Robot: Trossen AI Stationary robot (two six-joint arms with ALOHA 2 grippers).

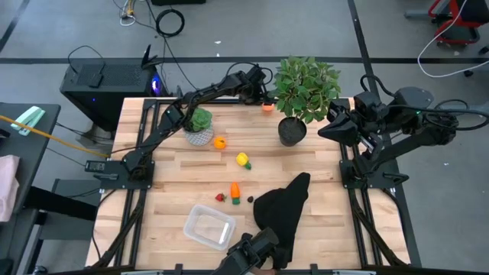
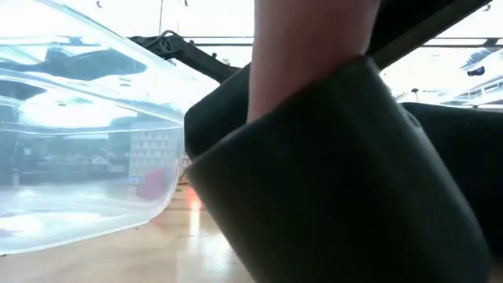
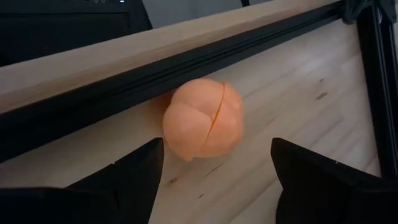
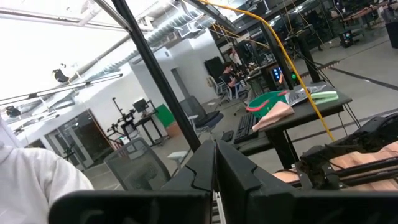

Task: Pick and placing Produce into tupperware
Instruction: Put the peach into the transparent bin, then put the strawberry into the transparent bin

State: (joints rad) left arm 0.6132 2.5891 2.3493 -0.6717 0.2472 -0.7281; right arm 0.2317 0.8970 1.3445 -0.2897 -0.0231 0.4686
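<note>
1. Left gripper (image 3: 214, 163): fingers spread wide, set low at the table's far rail, seemingly readied to close on the peach-coloured produce (image 3: 203, 120).
2. Peach piece: just ahead of the fingertips, centred between them, untouched, against the rail.
3. Tupperware (image 1: 209, 227): well apart, at the near edge.
4. Right gripper (image 4: 214, 163): fingers together, waiting off to the side.

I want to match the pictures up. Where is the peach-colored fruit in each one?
High view: peach fruit at the table's far edge, beside the big potted plant.
Low view: not in it.
Left wrist view: centred, ahead of the open jaws.
Right wrist view: not in it.
Shared landmark: black rail.
</note>
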